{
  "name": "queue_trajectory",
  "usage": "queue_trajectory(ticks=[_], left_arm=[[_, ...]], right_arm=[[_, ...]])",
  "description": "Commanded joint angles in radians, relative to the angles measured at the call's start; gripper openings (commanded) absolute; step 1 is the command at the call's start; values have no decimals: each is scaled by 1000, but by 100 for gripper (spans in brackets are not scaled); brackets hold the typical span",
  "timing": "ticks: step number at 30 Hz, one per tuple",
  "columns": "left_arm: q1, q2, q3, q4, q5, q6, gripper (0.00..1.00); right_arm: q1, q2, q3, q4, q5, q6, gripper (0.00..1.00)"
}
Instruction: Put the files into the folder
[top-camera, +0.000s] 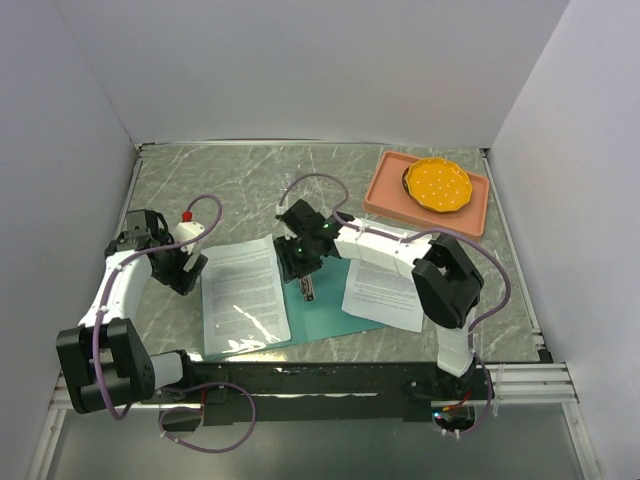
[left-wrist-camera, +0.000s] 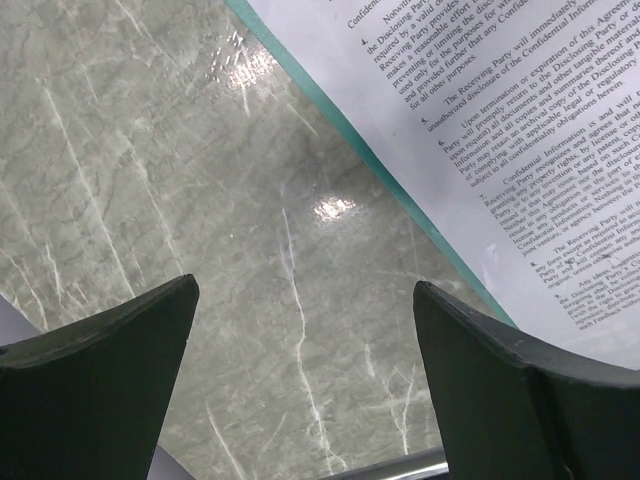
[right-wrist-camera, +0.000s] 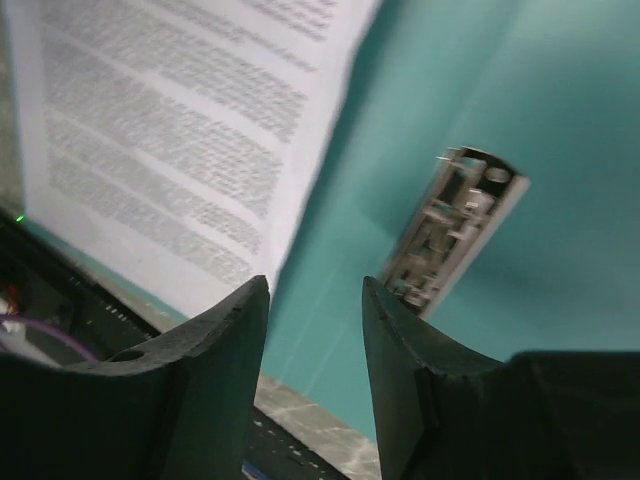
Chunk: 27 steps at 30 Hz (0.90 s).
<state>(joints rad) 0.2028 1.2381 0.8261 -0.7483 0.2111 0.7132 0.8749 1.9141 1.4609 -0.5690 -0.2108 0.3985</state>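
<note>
At the middle of the desk (top-camera: 230, 185) the folder (top-camera: 322, 312) lies opened flat, teal inside up, with its metal clip (right-wrist-camera: 455, 230) bare at the spine; neither of the files is under that clip. One sheet, the left sheet (top-camera: 243, 295), lies on the folder's left half with a thin teal margin showing along its edges, so it looks roughly placed; the right sheet (top-camera: 385, 292) lies at the folder's right side, overlapping the teal at its lower left corner, and I judge that much of it hangs off onto the marble, though the exact overlap is hard to tell.

The right fingers (right-wrist-camera: 200, 370) hover low over the spine, just beside the left sheet's inner edge, parted about halfway with nothing between them; teal, marble and the dark table edge show through the gap. The left fingers (left-wrist-camera: 110, 350) are spread wide and empty above bare desk, just beside the folder's outer left edge and that sheet's printed text.

As a judgement, the task is partway: the folder is open and one sheet sits on it; what is left seems to be bringing the right sheet fully onto the folder, squaring both sheets, perhaps securing them at the clip or pocket, and closing the cover; thin paper may slide or buckle when pushed.
</note>
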Motion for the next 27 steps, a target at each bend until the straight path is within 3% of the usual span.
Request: queue_trajectory(ticks=[1,7,27], left_arm=[[3,-35,33,-31,51,-4,96],[3,-40,25,-33,47,-8,96],[4,-39,1,-11,47,-6,96]], right_arm=[[-25,-32,-8,-66,125,-3,50],[-24,54,52,-135,198,23,49],[4,140,121,-143,172,99,58]])
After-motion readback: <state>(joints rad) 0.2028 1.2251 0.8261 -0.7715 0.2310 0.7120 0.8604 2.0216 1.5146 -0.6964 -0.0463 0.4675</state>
